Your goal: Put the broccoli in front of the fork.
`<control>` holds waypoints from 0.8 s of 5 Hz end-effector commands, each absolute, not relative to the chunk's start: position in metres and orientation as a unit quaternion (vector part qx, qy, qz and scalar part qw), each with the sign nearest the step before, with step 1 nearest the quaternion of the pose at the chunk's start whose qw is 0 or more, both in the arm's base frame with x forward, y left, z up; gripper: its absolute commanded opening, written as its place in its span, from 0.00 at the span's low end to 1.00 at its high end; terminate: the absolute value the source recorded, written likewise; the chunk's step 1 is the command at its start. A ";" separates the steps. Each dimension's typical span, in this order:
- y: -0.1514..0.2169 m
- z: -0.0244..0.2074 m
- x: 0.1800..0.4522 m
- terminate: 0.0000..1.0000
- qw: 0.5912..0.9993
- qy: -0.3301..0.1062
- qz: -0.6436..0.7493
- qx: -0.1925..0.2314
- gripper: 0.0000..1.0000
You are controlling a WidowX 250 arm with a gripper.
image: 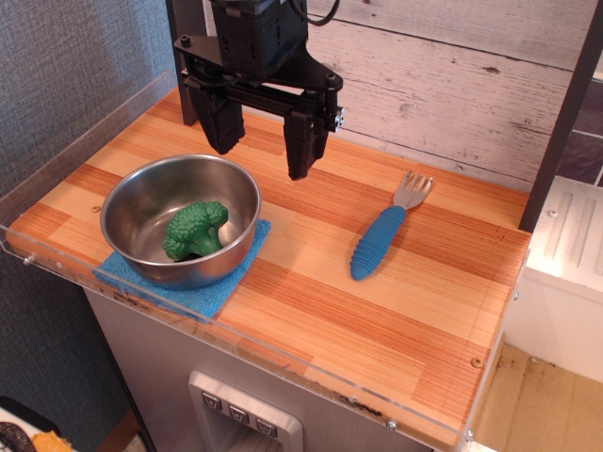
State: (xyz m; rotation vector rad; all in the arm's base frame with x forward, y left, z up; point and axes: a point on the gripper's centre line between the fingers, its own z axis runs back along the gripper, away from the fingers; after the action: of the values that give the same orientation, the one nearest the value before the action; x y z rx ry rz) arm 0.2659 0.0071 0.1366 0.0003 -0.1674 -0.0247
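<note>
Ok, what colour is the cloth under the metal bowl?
Blue; the cloth shows at the bowl's front and right edge in the observation.image view.

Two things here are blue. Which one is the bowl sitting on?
The blue cloth, lying flat under the metal bowl that holds the broccoli. The other blue thing, the fork, lies alone on bare wood.

The broccoli [195, 229] lies in the bowl [141, 193], which sits on a cloth [203, 294] at the left of the table [396, 311]. The fork [386, 228] lies well to the right, prongs pointing away. The gripper [262, 141] hangs behind the bowl.
</note>
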 end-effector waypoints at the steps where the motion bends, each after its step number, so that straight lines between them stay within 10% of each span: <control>1: 0.007 0.137 0.266 0.00 0.996 -0.084 -0.012 0.000 1.00; 4: 0.100 0.128 0.243 0.00 0.995 -0.092 -0.007 0.025 1.00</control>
State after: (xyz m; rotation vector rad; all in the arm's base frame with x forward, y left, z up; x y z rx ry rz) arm 0.2415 0.0996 0.1203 0.0405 -0.1617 -0.0121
